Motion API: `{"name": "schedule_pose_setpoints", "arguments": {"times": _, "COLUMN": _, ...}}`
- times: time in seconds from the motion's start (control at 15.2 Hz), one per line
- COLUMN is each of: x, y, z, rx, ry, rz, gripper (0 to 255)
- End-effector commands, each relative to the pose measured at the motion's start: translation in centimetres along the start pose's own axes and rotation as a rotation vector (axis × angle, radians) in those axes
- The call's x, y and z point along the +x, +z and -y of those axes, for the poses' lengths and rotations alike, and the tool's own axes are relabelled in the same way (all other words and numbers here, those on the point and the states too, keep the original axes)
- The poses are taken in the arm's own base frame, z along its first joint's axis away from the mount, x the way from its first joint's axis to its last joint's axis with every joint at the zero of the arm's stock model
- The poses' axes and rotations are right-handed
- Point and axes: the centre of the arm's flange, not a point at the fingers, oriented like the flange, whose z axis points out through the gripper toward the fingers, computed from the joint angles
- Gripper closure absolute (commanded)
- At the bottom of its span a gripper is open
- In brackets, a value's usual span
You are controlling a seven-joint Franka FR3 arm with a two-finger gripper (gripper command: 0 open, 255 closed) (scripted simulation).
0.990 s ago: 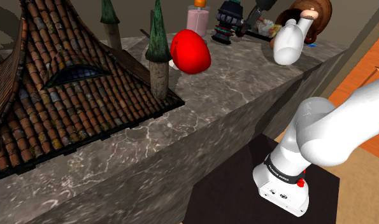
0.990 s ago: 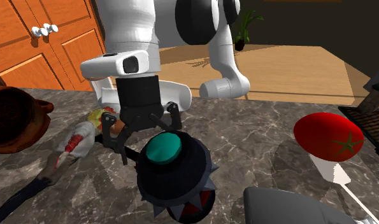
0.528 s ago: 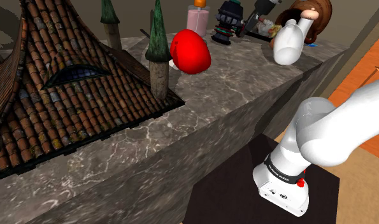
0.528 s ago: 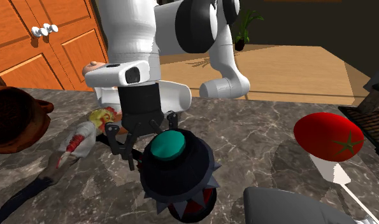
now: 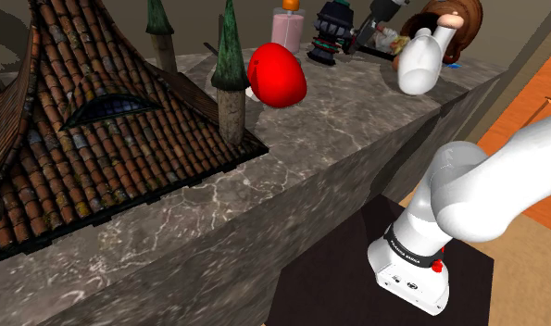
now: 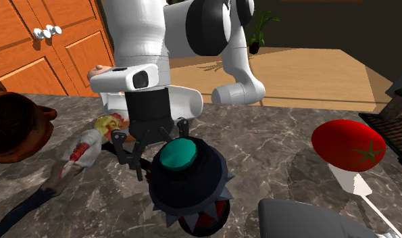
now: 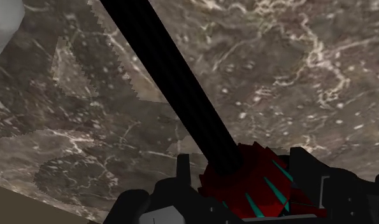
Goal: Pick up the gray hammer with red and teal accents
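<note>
The hammer (image 6: 186,182) stands on the marble counter (image 6: 273,142). It has a dark round head with a teal cap (image 6: 177,154) and red spikes near its base. In the shoulder view the hammer (image 5: 333,32) is at the counter's far end. My gripper (image 6: 146,145) comes down just behind the head and is shut on the hammer. In the wrist view the black handle (image 7: 175,89) runs away from the gripper (image 7: 242,175). The fingers (image 7: 181,172) clasp the red and teal spiked collar (image 7: 258,188) at the handle's base.
A red tomato-like thing (image 6: 348,149) lies toward the second exterior view's right. A brown pot (image 6: 13,128) and a small white and red toy (image 6: 84,152) sit at its left. A white bowling pin (image 5: 421,60), a pink bottle (image 5: 287,28) and a tiled-roof model house (image 5: 88,120) share the counter.
One second ago the fingers stood apart around the hammer; they have closed on it, and the head shifted slightly right and tilted. Nothing has moved in the last half second.
</note>
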Motion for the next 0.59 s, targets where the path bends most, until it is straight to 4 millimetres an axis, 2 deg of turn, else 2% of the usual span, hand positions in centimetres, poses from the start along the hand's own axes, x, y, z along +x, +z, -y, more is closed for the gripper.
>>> {"name": "schedule_pose_setpoints", "arguments": {"times": 0.0, "x": 0.3, "y": -0.7, "z": -0.1, "rx": 0.000, "ry": 0.000, "rz": 0.000, "gripper": 255}}
{"name": "schedule_pose_setpoints", "arguments": {"times": 0.53, "x": 2.0, "y": -4.5, "z": -0.8, "rx": 0.000, "ry": 0.000, "rz": 0.000, "gripper": 255}}
